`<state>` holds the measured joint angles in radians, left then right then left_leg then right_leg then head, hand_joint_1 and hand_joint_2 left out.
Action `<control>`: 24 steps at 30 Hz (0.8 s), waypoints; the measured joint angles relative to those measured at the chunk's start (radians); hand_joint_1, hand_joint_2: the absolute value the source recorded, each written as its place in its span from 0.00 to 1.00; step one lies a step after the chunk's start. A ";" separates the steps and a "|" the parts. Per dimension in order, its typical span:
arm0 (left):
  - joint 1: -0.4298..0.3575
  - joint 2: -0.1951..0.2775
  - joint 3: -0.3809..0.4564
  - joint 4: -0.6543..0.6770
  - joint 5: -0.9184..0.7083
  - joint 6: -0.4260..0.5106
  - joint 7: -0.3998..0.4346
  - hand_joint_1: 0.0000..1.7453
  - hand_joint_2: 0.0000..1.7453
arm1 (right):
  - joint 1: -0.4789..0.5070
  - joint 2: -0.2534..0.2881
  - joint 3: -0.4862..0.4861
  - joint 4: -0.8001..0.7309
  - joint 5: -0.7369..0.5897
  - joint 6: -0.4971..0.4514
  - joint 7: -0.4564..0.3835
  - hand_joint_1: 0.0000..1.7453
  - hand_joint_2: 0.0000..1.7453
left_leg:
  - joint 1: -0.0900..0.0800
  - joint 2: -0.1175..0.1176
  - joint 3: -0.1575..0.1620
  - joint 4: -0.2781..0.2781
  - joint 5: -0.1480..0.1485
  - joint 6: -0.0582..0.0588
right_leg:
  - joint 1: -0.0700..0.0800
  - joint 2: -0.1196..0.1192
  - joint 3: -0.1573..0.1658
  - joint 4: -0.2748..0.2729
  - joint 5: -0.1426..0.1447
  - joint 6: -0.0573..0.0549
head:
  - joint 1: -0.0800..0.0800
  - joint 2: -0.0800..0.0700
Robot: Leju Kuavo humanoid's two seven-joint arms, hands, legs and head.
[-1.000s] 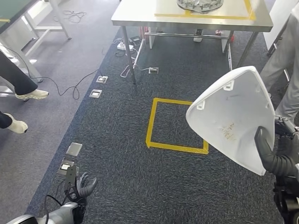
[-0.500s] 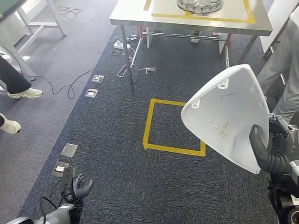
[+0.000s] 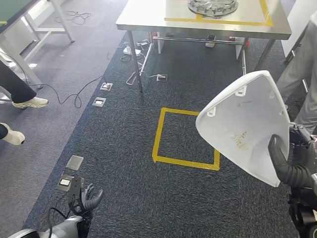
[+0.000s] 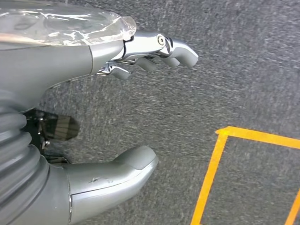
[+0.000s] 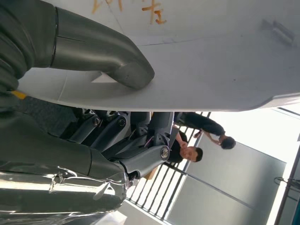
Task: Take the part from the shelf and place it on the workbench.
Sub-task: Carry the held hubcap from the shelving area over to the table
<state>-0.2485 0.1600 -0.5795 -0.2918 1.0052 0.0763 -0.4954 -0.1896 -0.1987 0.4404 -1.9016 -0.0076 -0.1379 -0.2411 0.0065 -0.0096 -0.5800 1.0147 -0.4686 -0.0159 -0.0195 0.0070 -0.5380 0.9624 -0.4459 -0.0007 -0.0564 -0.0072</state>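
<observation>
1. Gripping the one white part [image 3: 244, 124] at its lower corner, the right hand [image 3: 290, 166] has its thumb across the face and fingers behind.
2. Its broad face tilts up and away from that hand, toward the workbench [image 3: 149, 20].
3. One workbench lies ahead of the part, beyond one yellow tape square [image 3: 184, 136].
4. Low and farther from the workbench, the left hand [image 3: 87, 198] hangs loose, holding nothing.

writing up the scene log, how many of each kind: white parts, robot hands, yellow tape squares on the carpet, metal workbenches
white part: 1
robot hands: 2, right hand and left hand
yellow tape square on the carpet: 1
metal workbench: 1
total: 5
</observation>
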 joint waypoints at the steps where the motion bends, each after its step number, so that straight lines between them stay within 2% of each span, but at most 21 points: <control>1: -0.001 0.000 0.000 0.000 0.000 0.000 0.000 0.00 1.00 | 0.000 0.000 0.000 0.000 0.000 0.000 0.000 1.00 1.00 | 0.001 0.002 -0.033 0.063 -0.027 -0.004 | 0.000 -0.002 0.003 -0.001 -0.002 -0.005 | -0.003 0.000; 3: 0.001 0.000 0.000 0.000 0.000 0.000 0.000 0.00 1.00 | 0.000 0.000 0.000 0.000 0.000 0.000 0.000 1.00 1.00 | 0.003 0.003 -0.117 0.205 -0.075 -0.009 | 0.002 -0.004 0.006 -0.001 -0.006 -0.011 | -0.008 0.000; 4: 0.003 0.000 0.000 0.000 0.000 0.000 0.000 0.00 1.00 | 0.001 0.000 0.001 0.000 0.000 0.000 0.000 1.00 1.00 | 0.003 0.003 -0.145 0.243 -0.076 -0.009 | 0.002 -0.004 0.008 -0.001 -0.009 -0.013 | -0.009 0.000; 5: 0.005 0.000 0.000 0.000 0.000 0.000 0.000 0.00 1.00 | 0.001 0.000 0.001 0.000 0.000 0.000 0.000 1.00 1.00 | 0.003 0.003 -0.154 0.241 -0.057 -0.007 | 0.002 -0.004 0.012 -0.001 -0.012 -0.013 | -0.011 0.000; 6: 0.005 0.000 0.000 0.000 0.000 0.000 0.000 0.00 1.00 | 0.001 0.000 0.001 0.000 0.000 0.000 0.000 1.00 1.00 | 0.003 0.003 -0.141 0.197 -0.019 -0.004 | 0.003 -0.003 0.018 -0.001 -0.016 -0.012 | -0.012 0.000; 7: 0.005 0.001 0.000 0.000 0.000 0.000 0.000 0.00 1.00 | 0.001 0.000 0.001 0.000 0.000 0.000 0.000 1.00 1.00 | 0.002 0.003 -0.111 0.122 0.028 0.001 | 0.003 -0.002 0.025 -0.001 -0.021 -0.010 | -0.014 0.000; 8: 0.004 0.002 0.000 0.000 0.000 0.000 0.000 0.00 1.00 | 0.000 0.000 0.001 0.000 0.000 0.000 0.000 1.00 1.00 | 0.001 0.003 -0.076 0.048 0.062 0.006 | 0.004 -0.002 0.030 -0.002 -0.027 -0.006 | -0.015 0.000; 9: 0.003 0.002 0.000 0.000 0.000 0.000 0.000 0.00 1.00 | 0.000 0.000 0.001 0.000 0.000 0.000 0.000 1.00 1.00 | -0.001 0.003 -0.049 -0.012 0.082 0.010 | 0.005 -0.001 0.033 -0.002 -0.031 -0.002 | -0.016 0.000; 10: 0.002 0.003 0.000 0.000 0.000 0.000 0.000 0.00 1.00 | -0.001 0.000 0.001 0.000 0.000 0.000 0.000 1.00 1.00 | -0.004 0.003 -0.034 -0.045 0.088 0.014 | 0.007 -0.001 0.034 -0.003 -0.035 0.002 | -0.015 0.000; 12: 0.001 0.003 0.000 0.000 0.000 0.000 0.000 0.00 1.00 | -0.001 0.000 0.000 0.000 0.000 0.000 0.000 1.00 1.00 | -0.007 0.002 -0.029 -0.059 0.080 0.022 | 0.008 0.000 0.037 -0.007 -0.039 0.011 | -0.013 0.000; 14: 0.002 0.003 0.000 0.000 0.000 0.000 0.000 0.00 1.00 | -0.001 0.000 0.000 0.000 0.000 0.000 0.000 1.00 1.00 | -0.002 0.002 -0.019 -0.068 0.077 0.031 | 0.007 -0.001 0.035 0.002 -0.053 0.020 | -0.010 0.000; 15: 0.001 0.002 0.000 0.000 0.000 0.000 0.000 0.00 1.00 | -0.001 0.000 0.000 -0.001 0.000 0.000 -0.001 1.00 1.00 | 0.000 0.003 -0.011 -0.073 0.076 0.037 | 0.007 -0.002 0.022 0.034 -0.071 0.024 | -0.007 0.000; 16: 0.001 0.002 0.000 0.000 0.000 0.000 0.000 0.00 1.00 | -0.001 0.001 0.000 -0.002 0.000 0.000 0.000 1.00 1.00 | 0.002 0.003 -0.004 -0.077 0.073 0.042 | 0.006 -0.002 -0.004 0.089 -0.097 0.026 | -0.004 0.000; 18: 0.003 0.000 0.000 0.000 0.000 -0.001 0.000 0.00 1.00 | 0.005 0.001 -0.001 -0.002 0.000 -0.002 0.003 1.00 1.00 | 0.000 0.003 0.006 -0.077 0.065 0.050 | 0.006 -0.002 -0.080 0.235 -0.150 0.029 | 0.002 0.000; 19: 0.005 -0.001 0.000 0.000 0.000 -0.001 0.000 0.00 1.00 | 0.010 0.001 -0.002 -0.002 0.000 -0.003 0.006 1.00 1.00 | -0.001 0.002 0.011 -0.077 0.060 0.051 | 0.007 -0.002 -0.112 0.286 -0.157 0.030 | 0.003 0.000; 20: 0.007 -0.002 0.000 0.000 -0.001 -0.002 0.000 0.00 1.00 | 0.015 0.001 -0.002 -0.002 0.000 -0.003 0.007 1.00 1.00 | -0.001 0.001 0.017 -0.077 0.054 0.051 | 0.006 -0.002 -0.128 0.299 -0.144 0.031 | 0.004 0.000; 21: 0.009 -0.002 0.000 0.000 -0.001 -0.002 0.000 0.00 1.00 | 0.018 0.001 -0.002 -0.002 -0.001 -0.003 0.009 1.00 1.00 | -0.001 0.001 0.026 -0.076 0.047 0.050 | 0.006 -0.003 -0.124 0.270 -0.110 0.030 | 0.005 0.000; 23: 0.010 -0.004 0.000 0.000 -0.002 -0.003 0.000 0.00 1.00 | 0.019 0.000 -0.002 -0.002 -0.005 -0.005 0.011 1.00 1.00 | -0.002 -0.001 0.045 -0.075 0.033 0.045 | 0.006 -0.003 -0.074 0.137 -0.022 0.027 | 0.007 0.000; 24: 0.009 -0.004 0.000 0.000 -0.002 -0.003 0.000 0.00 1.00 | 0.017 0.000 -0.002 -0.002 -0.008 -0.005 0.012 1.00 1.00 | -0.004 -0.001 0.051 -0.072 0.025 0.041 | 0.007 -0.003 -0.045 0.073 0.002 0.024 | 0.009 0.000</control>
<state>-0.2393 0.1559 -0.5796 -0.2918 1.0028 0.0731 -0.4952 -0.1727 -0.1984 0.4385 -1.9038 -0.0154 -0.1433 -0.2294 0.0025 -0.0107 -0.5289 0.9423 -0.4432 0.0250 -0.0123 0.0039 -0.5827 1.0354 -0.4438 0.0235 -0.0473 -0.0072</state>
